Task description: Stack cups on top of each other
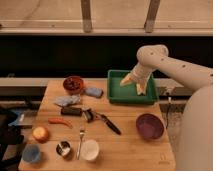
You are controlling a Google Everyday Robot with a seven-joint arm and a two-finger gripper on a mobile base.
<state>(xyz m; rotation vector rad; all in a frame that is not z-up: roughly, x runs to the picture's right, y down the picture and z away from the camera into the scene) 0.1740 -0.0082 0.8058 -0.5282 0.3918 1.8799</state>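
The gripper (134,85) is hanging over the tray (118,95), fingers spread wide, holding nothing. The blue cup (31,153), metal cup (63,148) and white cup (90,149) are sitting apart in a row.

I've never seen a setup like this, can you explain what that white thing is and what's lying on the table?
The white thing is a robot's arm, reaching in from the right. The single picture looks down on a wooden table. At the arm's end is the gripper, its two fingers open above a green tray, holding nothing. Near the front edge stand three cups, meant to be stacked: a blue cup, a metal cup and a white cup. A fork lies between the last two. Also there: a purple bowl, a dark red bowl, a blue sponge, a red pepper and a round fruit.
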